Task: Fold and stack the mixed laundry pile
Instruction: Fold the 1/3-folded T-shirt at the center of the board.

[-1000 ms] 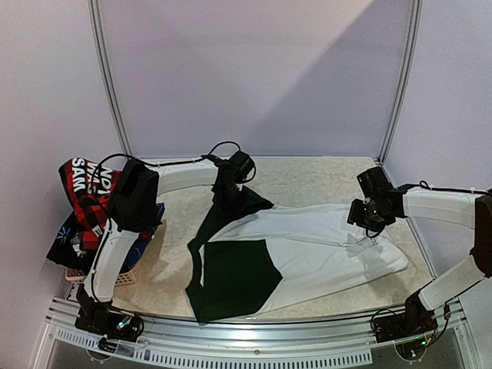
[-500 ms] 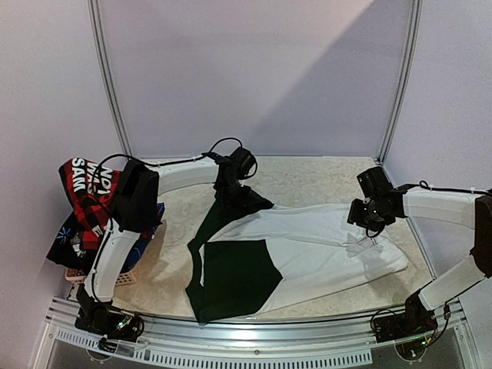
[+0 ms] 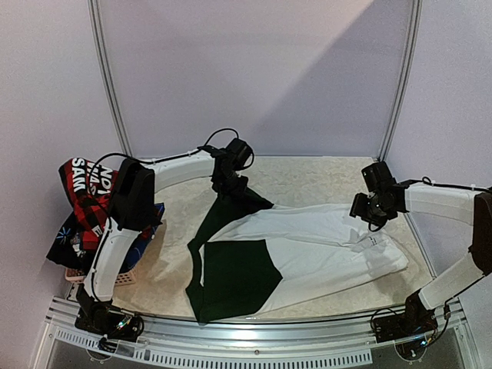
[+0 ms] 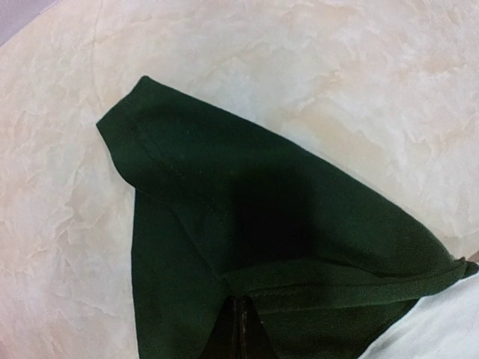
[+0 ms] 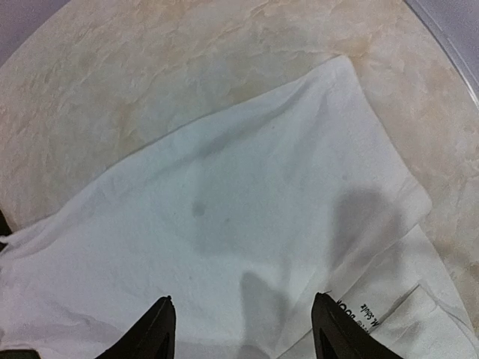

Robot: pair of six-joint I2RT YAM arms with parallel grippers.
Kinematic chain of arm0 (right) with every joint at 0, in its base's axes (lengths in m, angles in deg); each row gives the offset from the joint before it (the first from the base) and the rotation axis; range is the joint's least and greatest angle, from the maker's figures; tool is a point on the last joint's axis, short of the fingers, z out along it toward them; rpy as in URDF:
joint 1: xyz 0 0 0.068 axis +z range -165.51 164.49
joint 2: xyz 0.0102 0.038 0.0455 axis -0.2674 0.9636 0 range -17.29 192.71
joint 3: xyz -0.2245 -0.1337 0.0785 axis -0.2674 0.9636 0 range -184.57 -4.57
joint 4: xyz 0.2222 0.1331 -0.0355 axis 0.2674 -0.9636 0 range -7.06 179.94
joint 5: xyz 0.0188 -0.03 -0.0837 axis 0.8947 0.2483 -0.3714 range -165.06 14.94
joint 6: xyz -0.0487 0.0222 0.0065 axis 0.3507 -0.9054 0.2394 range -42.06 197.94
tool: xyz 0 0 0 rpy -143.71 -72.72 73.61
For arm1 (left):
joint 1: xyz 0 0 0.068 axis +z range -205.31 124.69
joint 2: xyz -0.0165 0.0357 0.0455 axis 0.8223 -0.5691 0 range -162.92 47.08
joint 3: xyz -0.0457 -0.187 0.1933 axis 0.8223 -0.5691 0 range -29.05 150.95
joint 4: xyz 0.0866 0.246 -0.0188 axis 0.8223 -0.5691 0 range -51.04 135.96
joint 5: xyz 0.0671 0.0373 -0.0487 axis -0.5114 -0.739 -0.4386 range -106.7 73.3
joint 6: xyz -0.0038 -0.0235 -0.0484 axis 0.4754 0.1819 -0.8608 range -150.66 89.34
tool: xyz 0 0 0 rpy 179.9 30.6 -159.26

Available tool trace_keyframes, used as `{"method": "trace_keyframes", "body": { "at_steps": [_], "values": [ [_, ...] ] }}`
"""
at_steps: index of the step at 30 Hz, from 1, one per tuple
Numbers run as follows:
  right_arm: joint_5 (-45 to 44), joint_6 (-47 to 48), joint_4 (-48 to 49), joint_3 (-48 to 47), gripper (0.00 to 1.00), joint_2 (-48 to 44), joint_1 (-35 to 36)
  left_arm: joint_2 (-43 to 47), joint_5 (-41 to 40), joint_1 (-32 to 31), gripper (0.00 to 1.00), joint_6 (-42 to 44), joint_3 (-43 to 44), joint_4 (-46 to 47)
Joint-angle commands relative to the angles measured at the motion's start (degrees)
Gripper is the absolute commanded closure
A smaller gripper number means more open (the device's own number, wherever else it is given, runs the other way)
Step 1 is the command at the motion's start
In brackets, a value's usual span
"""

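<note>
Shirt, nearest: the T-shirt (image 3: pixel 307 246) lies spread on the table (image 3: pixel 307 173), its dark green panel toward my bases and its white body running to my right.
Pile: the other garments (image 3: pixel 88 200) are heaped on the small basket (image 3: pixel 127 277) at my left, apart from the shirt.
Right gripper (image 5: pixel 243 329): my jaws stand apart above the white cloth and hold nothing.
Risk, right: the cloth under me looks doubled near the printed label. If I close here I may catch only the top layer, and the fold would come out crooked.
Left gripper (image 3: pixel 229 187), farthest: my jaws are closed on the green sleeve (image 4: pixel 247 224). The pinch itself is dark in my wrist view, so how deep it goes is a guess.
Risk, left: a shallow bite could slip off. If I pull while my right side is free, the shirt would skew or bunch.
</note>
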Motion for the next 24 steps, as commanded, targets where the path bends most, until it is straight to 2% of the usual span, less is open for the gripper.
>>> {"method": "trace_keyframes", "body": {
  "at_steps": [1,9,24],
  "values": [
    [-1.35,-0.35,-0.43,-4.69,0.35,2.46,-3.73,4.95,-0.47,0.27,1.00,1.26,0.82,-0.77],
    [3.00,0.01,-1.85,-15.08,0.35,13.96,-10.78,11.89,-2.39,-1.69,1.00,1.84,-4.43,-0.42],
    [6.83,-0.49,-6.03,-32.71,0.35,34.31,-12.12,14.43,-2.08,-3.48,1.00,1.66,-10.60,2.23]
  ]
}}
